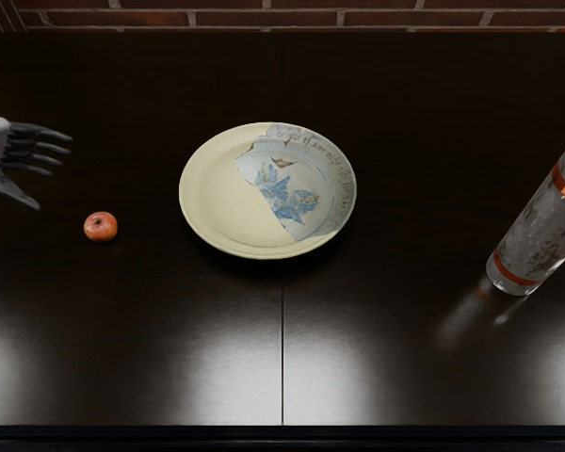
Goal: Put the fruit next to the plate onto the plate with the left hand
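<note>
Head view, fruit (101, 226): a small orange-red fruit lies on the dark desk (282, 358), well to the left of the plate and apart from it, with nothing touching it.
Plate (207, 193): a cream dish with a blue-flowered patch on its right half; nothing lies on it.
Left hand (14, 155): sits at the picture's left edge, farther left of the plate than the fruit and a little behind it, clear of the fruit.
Fingers (47, 134): spread and released, pointing toward the plate, holding nothing.
Step in hand: the reach, by my reading. The fruit is not yet grasped, so the carry has not begun.
Next move: the hand likely needs to come forward and down over the fruit. A fruit this small and round calls for a careful fingertip pinch, since a nudge could roll it.
Clear cylinder (541, 221): red-banded and tilted, far right of the plate, outside the path from fruit to plate.
Right hand: not seen.
</note>
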